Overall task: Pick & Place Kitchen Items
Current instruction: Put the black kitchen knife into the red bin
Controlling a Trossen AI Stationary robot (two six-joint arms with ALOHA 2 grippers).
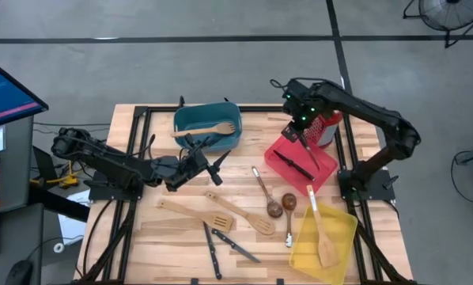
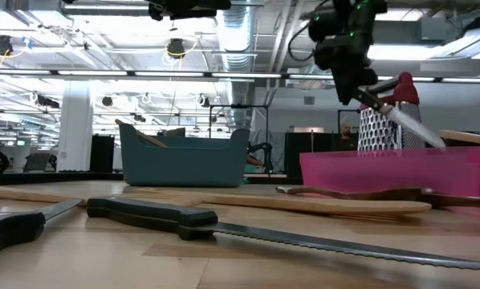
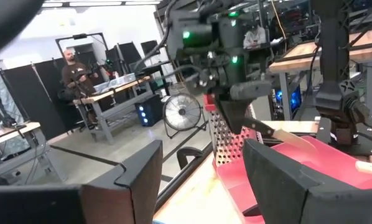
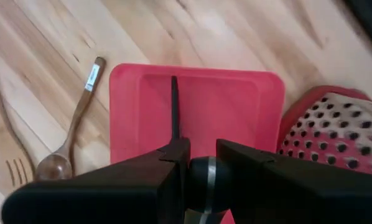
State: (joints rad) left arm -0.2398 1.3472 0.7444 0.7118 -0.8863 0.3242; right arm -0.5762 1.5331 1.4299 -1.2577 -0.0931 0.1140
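A: Right end effector (image 1: 304, 136) hangs over the red bin (image 1: 319, 169), fingers clamped on a black-handled knife (image 2: 400, 119). From counter level the blade slants down over the bin's pink wall, clear of it.

B: And its wrist camera shows the knife's round handle pinched between the fingers.

A: A box grater (image 1: 328, 127) stands just beside that bin, at the counter's (image 1: 141, 237) far right corner. Another dark knife (image 1: 293, 164) already lies in the red bin.

B: Left end effector (image 1: 209, 158)?

A: Near the teal bin (image 1: 207, 120), fingers apart, holding nothing. Its camera looks between its two dark fingers (image 3: 136, 180) across at the right arm.

B: What's in the teal bin?

A: A pale wooden spork (image 1: 211, 130). The yellow bin (image 1: 343, 229) at the near right holds a wooden spatula (image 1: 322, 229).

B: Loose items?

A: Plenty mid-counter: two wooden turners (image 1: 197, 212), one beside the other (image 1: 240, 212), two brown-bowled spoons (image 1: 265, 192) side by side near the yellow bin, the second (image 1: 289, 215) just beside its wall, and two black-handled knives (image 1: 211, 249) at the near edge, the second (image 1: 235, 245) angled across beside it
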